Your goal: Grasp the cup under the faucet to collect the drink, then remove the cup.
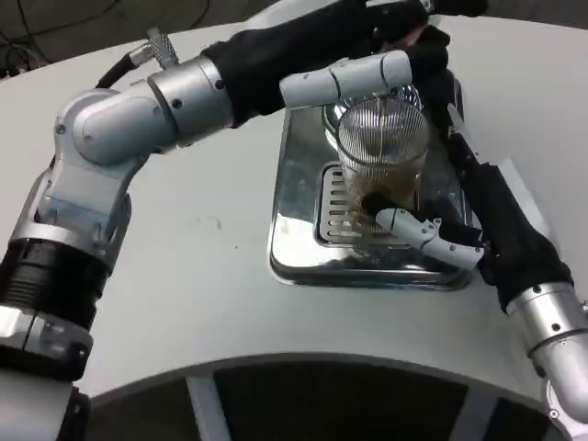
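Desk (211, 303): white, curved front edge; dark floor with cables beyond its far side.

Tray (299, 207): polished metal drip tray, rectangular, lying flat on the desk right of centre. A slotted grate (338, 209) is set into its middle.

Cup (383, 142): clear ribbed glass, upright on the grate. A thin brown stream falls into its mouth from above; dark drink has pooled at the bottom.

Left hand's finger: white, rounded, lying across the top of the cup, its end just over the cup's mouth.

Left arm (119, 129): silver, in a black sleeve from the forearm on, reaching from the lower left across the desk to the top of the dispenser. Left hand (418, 41): at the top edge, above the cup, mostly dark and partly cut off; whether it grips or presses anything cannot be told.

Right arm (542, 312): silver wrist at lower right, black sleeve running up along the tray's right side. Right hand (439, 237): at the base of the cup, white fingers (409, 225) lying against the glass on its near side, the rest of the hand behind the cup; it is open, not grasping the cup.
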`<state>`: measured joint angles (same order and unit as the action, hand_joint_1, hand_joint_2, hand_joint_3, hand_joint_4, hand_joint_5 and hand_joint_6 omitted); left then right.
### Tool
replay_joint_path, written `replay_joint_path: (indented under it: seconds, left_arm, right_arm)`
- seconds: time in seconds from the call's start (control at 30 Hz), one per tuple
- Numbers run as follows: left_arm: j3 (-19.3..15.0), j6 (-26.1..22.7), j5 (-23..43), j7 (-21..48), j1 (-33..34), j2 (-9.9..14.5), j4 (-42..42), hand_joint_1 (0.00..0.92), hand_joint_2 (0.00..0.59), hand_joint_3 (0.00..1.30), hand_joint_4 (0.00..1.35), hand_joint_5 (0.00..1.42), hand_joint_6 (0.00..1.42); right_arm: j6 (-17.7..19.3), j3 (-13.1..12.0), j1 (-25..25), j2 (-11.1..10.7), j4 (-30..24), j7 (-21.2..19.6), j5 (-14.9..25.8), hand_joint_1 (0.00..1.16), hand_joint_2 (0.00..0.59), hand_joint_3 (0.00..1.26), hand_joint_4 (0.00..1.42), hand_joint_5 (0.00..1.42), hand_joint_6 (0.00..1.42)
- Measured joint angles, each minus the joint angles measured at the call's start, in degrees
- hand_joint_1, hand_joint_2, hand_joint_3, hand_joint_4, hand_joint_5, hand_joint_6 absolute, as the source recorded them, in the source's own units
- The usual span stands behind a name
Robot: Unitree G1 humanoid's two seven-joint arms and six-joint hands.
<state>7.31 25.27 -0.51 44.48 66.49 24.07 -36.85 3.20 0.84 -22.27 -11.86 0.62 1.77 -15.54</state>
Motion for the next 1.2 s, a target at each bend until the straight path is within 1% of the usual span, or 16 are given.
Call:
replay_joint_path:
  seconds: [0.3,0.47,0.63,0.97,1.2]
  left_arm:
    - [0.00,1.05,0.01,0.09,0.74,0.22,-1.55,0.000,0.121,0.13,0.04,0.13,0.09]
    - [0.00,1.56,0.01,0.22,1.45,0.32,-2.66,0.000,0.121,0.13,0.04,0.13,0.09]
    - [0.02,2.51,0.00,0.53,1.86,0.34,-3.38,0.000,0.121,0.13,0.04,0.13,0.09]
    - [0.33,4.31,-0.09,0.57,2.77,0.41,-4.90,0.000,0.121,0.14,0.04,0.13,0.09]
    - [0.45,4.96,-0.14,0.57,3.10,0.49,-5.46,0.000,0.120,0.14,0.04,0.13,0.09]
  right_arm:
    - [0.25,0.66,-2.54,0.04,4.89,-1.79,-0.42,0.66,0.207,0.00,0.00,0.00,0.00]
    - [0.36,1.10,-4.90,0.05,8.11,-2.24,-0.43,0.66,0.207,0.00,0.00,0.00,0.00]
    - [0.57,1.43,-6.39,0.12,9.90,-2.81,-0.41,0.66,0.207,0.00,0.00,0.00,0.00]
    - [1.12,1.82,-7.69,0.68,12.50,-3.77,-0.39,0.67,0.202,0.00,0.00,0.00,0.00]
    - [1.16,1.83,-8.52,1.15,13.34,-4.30,-0.35,0.66,0.204,0.00,0.00,0.00,0.00]
